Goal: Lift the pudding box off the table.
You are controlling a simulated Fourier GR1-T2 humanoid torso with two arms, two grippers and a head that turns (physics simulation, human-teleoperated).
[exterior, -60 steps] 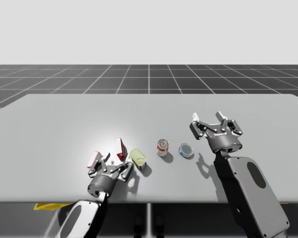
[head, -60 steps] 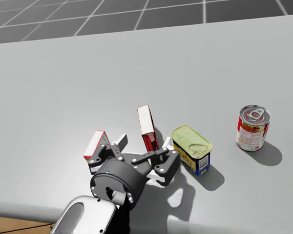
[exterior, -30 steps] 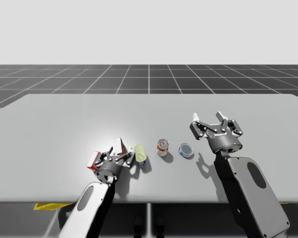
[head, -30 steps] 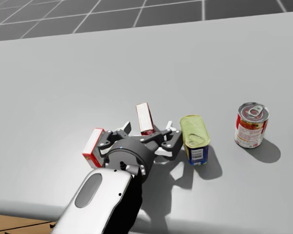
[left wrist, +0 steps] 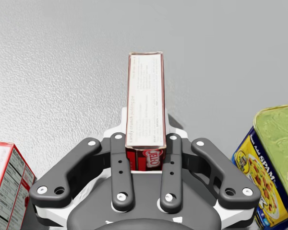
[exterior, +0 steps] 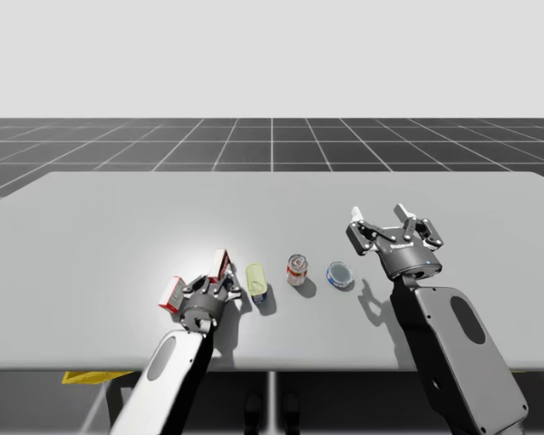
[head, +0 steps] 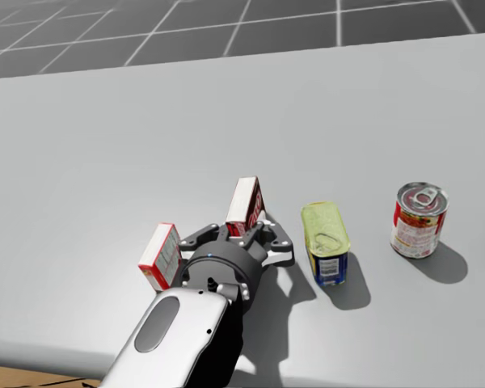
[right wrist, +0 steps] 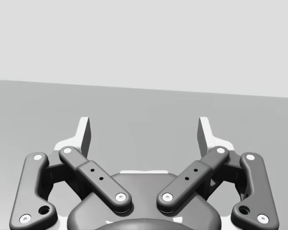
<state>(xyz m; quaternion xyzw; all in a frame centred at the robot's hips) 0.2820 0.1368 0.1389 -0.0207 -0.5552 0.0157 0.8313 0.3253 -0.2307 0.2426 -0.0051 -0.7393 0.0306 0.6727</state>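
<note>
Near the front edge of the table point(exterior: 118, 217), left of its middle, the pudding box point(left wrist: 145, 96) stands up on end and leans a little. My left gripper point(left wrist: 145, 143) is drawn in narrow around its lower part, and the left wrist view shows a finger against each broad face. I judge the grasp made and the lift itself not yet done. The box's foot sits low by the tabletop, and I cannot tell whether it has cleared it. What remains is a straight rise, keeping off the second red and white box point(head: 160, 255) just beside the gripper and the green-topped rectangular can point(head: 325, 242) near its other side. My right gripper point(exterior: 394, 234) hovers spread wide toward the table's right side, holding nothing, well apart from the round red can point(exterior: 296, 269) and the flat blue tin point(exterior: 341, 274). The pudding box's narrow white face carries fine print and its red face a white logo, and the cans bear labels too. I name them by colour and shape.
</note>
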